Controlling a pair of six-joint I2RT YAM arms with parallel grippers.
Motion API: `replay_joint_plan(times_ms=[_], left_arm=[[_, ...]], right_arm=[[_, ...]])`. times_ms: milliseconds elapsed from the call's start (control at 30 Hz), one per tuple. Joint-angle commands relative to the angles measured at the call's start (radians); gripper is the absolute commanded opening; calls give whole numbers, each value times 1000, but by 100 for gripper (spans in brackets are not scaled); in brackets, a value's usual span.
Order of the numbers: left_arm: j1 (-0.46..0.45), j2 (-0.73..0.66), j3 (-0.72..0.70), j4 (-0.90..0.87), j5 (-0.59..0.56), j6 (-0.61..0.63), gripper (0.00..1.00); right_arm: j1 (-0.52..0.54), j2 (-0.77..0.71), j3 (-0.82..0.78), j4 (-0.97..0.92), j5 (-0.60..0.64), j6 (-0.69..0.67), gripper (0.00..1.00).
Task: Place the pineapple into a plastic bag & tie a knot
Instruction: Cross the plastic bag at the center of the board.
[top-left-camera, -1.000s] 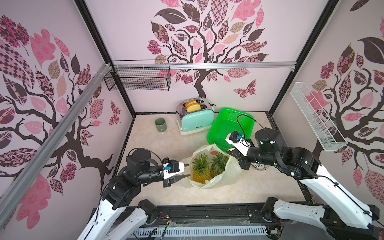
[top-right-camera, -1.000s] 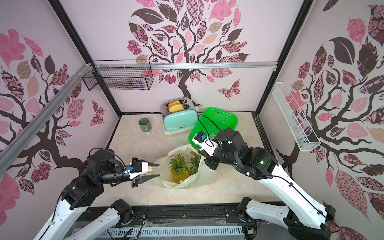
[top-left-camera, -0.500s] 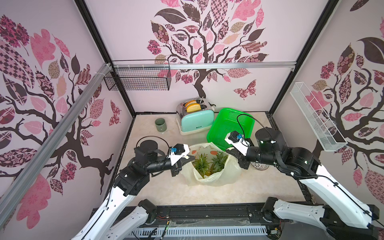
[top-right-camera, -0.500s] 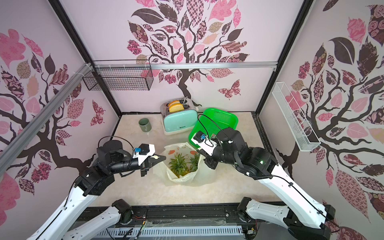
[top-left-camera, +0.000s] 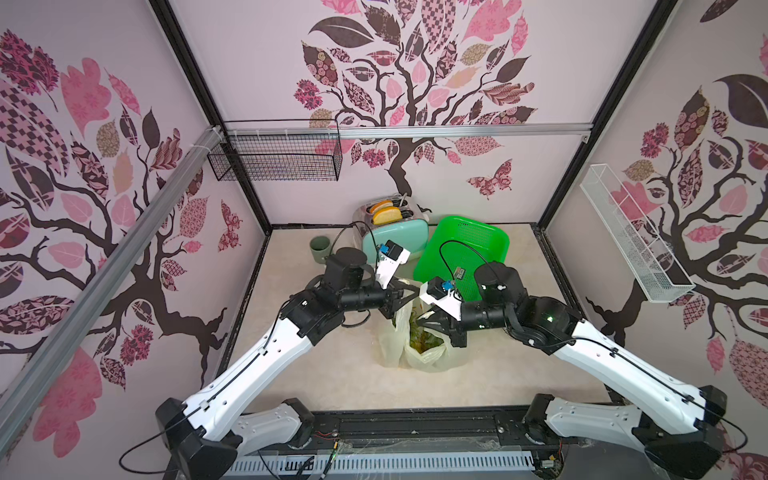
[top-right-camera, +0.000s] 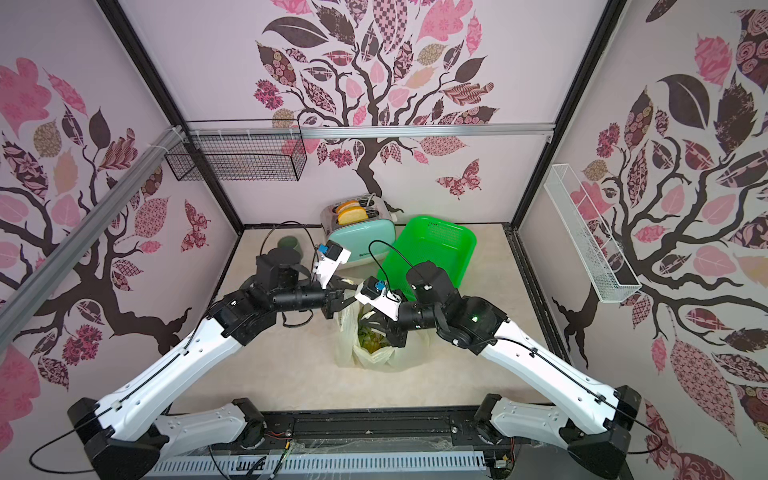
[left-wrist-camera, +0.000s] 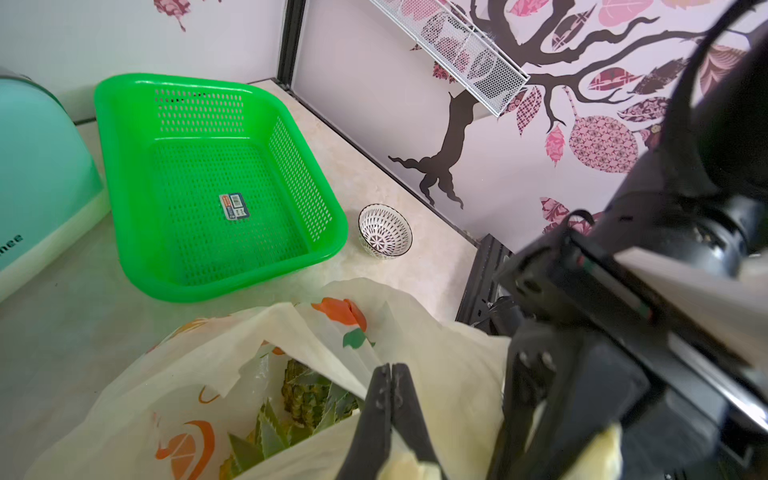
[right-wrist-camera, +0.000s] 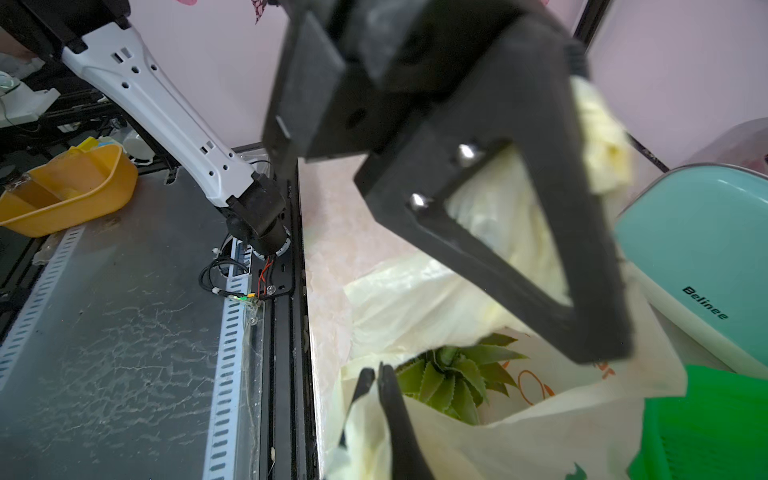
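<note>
Bag (top-left-camera: 419, 353) upright on surface (top-left-camera: 332, 374), frame centre in both top views, below basket (top-left-camera: 465, 237). Pineapple (right-wrist-camera: 453, 374) inside, mouth unknotted. Left jaws and right jaws each clenched on bag's top film, held high and close together, likely to cross ends for the knot.

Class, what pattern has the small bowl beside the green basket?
The bowl is white with black geometric lines, clearest in the left wrist view.

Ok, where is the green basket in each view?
Top view: green basket at back right, beside the toaster.
Top view: same spot, beside the toaster.
Left wrist: whole green basket, between toaster and bowl.
Right wrist: only a corner, by the toaster.
Shared landmark: the toaster.
</note>
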Motion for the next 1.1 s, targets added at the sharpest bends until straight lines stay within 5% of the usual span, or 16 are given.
replay_joint_plan(times_ms=[0, 200, 433, 600, 700, 1067], left_arm=[[-3, 56, 34, 20, 10, -94, 0], [-2, 96, 11, 101, 71, -120, 3], [0, 14, -60, 148, 86, -69, 49], [35, -64, -130, 198, 112, -57, 67], [78, -137, -180, 221, 142, -19, 87], [108, -289, -291, 108, 199, 286, 96]], right_arm=[[6, -7, -27, 137, -36, 24, 0], [4, 0, -116, 265, 25, 49, 0], [-4, -6, -142, 266, 79, 49, 0], [-6, 8, -142, 269, 65, 61, 0], [-7, 6, -139, 269, 53, 68, 0], [-7, 4, -119, 247, -8, 83, 0]])
